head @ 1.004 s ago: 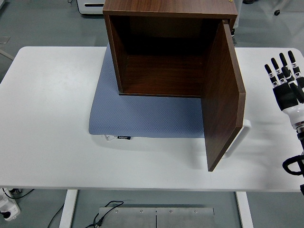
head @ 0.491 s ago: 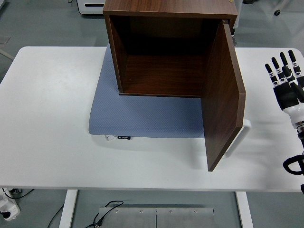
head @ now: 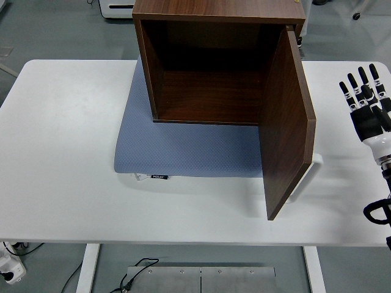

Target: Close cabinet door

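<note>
A dark wooden cabinet [head: 214, 61] stands at the back middle of the white table [head: 61, 152], its inside bare. Its door [head: 286, 131] is hinged on the right and swung wide open toward the near edge. A white handle [head: 308, 176] sticks out on the door's outer face. My right hand [head: 366, 101] hovers over the table's right side, well to the right of the door, fingers straight and spread, holding nothing. The left arm does not show.
A blue-grey mat [head: 183, 149] lies under the cabinet and reaches forward of it. Below the table's near edge are a metal base plate [head: 201, 278] and cables [head: 131, 278] on the floor.
The right hand has stayed where it was. The cabinet and door stand as before.
</note>
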You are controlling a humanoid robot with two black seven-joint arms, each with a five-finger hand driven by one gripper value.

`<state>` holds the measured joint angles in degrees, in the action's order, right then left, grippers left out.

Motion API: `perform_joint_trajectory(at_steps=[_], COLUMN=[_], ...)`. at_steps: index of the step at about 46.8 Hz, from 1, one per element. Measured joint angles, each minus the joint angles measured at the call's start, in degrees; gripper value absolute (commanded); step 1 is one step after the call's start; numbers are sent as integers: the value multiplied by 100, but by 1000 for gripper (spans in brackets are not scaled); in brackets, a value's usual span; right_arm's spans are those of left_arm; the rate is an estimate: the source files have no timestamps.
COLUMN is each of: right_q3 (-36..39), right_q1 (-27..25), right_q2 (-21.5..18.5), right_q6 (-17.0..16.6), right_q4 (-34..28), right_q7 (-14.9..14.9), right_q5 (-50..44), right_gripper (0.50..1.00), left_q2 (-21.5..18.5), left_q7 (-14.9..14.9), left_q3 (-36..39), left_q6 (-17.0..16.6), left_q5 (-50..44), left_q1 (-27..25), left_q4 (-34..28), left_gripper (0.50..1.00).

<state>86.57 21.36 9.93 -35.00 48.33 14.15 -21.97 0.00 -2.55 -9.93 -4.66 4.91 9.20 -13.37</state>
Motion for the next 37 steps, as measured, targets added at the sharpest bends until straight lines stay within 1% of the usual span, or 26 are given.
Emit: perform_joint_trajectory(at_steps=[26,37], right_q3=[-27,-27], right_q1=[-139,-148], right_q2=[44,197], right_q6=[0,0], right_q4=[149,188], right_q7=[-41,-44], right_q5=[0,0], right_gripper=[1000,1000], left_q2=[0,0], left_q7=[0,0], left_q3=[0,0], left_q6=[0,0], left_q5=[0,1], left_q1=[2,1], left_q4=[1,0], left_gripper=[1000,1000])
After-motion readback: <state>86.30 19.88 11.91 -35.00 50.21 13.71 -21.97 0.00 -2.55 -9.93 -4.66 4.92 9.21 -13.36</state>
